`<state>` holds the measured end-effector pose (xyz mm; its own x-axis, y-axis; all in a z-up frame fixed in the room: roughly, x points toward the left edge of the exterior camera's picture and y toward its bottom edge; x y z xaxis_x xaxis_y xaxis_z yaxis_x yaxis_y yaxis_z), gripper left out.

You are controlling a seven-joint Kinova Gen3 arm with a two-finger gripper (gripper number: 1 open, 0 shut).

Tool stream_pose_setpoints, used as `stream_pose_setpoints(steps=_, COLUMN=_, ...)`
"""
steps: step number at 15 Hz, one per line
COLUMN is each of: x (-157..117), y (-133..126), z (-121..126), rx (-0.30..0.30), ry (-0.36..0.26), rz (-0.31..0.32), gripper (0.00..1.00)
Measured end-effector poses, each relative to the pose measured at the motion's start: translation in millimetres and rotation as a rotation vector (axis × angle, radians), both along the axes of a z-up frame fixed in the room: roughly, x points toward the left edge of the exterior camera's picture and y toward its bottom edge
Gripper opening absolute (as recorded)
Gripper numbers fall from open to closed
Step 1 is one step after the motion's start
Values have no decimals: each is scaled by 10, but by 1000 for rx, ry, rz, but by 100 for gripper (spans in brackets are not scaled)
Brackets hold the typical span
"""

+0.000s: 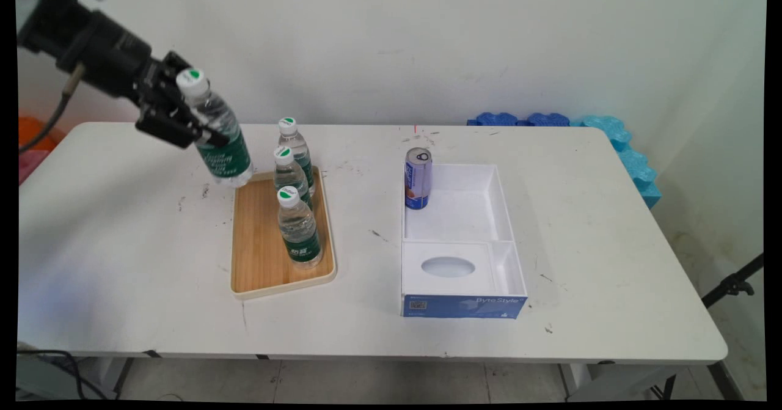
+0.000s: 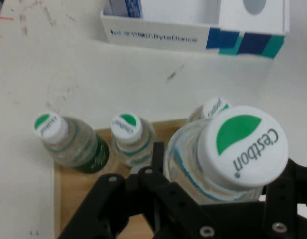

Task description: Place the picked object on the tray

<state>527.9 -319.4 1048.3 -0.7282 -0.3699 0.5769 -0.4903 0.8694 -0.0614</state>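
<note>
Nearest the camera sits a white cardboard box (image 1: 461,239) with a blue front panel lettered "Byte Style", resting on the white counter (image 1: 122,263). Its front compartment carries a white insert with an oval opening; the larger rear compartment holds a slim blue-and-white drink can (image 1: 418,178), upright in the back left corner.

Left of the box lies a wooden tray (image 1: 259,257) with a pale rim. Three water bottles stand upright along its right side in a row — the front bottle (image 1: 298,227), the middle bottle (image 1: 289,175) and the rear bottle (image 1: 295,144), each with a green label and a white cap bearing a green leaf mark.

A fourth bottle of the same kind, the held bottle (image 1: 215,130), is clamped in the black claw (image 1: 183,113) by its upper body, just below the cap. It tilts, cap toward the upper left, its base hanging over the tray's back left corner — whether it touches the tray I cannot tell. In the hand view its cap (image 2: 243,145) reads "Cestbon".

Blue foam blocks (image 1: 617,147) line the counter's far right edge against the wall.
</note>
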Motion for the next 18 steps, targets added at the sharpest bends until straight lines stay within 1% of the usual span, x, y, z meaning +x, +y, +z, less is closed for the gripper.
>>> stream_pose_setpoints(steps=2, x=55, y=22, z=-163, rx=-2, ry=-11, rz=-10, gripper=0)
stream_pose_setpoints(steps=5, x=117, y=35, z=-529, rx=-11, ry=-30, rz=-25, gripper=0)
stream_pose_setpoints(steps=10, x=56, y=-36, z=-1038, rx=-16, ry=-44, rz=-83, gripper=0)
stream_pose_setpoints(steps=14, x=-4, y=-124, z=-1409, rx=2, ry=-44, rz=-92, gripper=0)
stream_pose_setpoints(steps=18, x=-23, y=-201, z=-1693, rx=8, ry=-41, rz=-94, gripper=0)
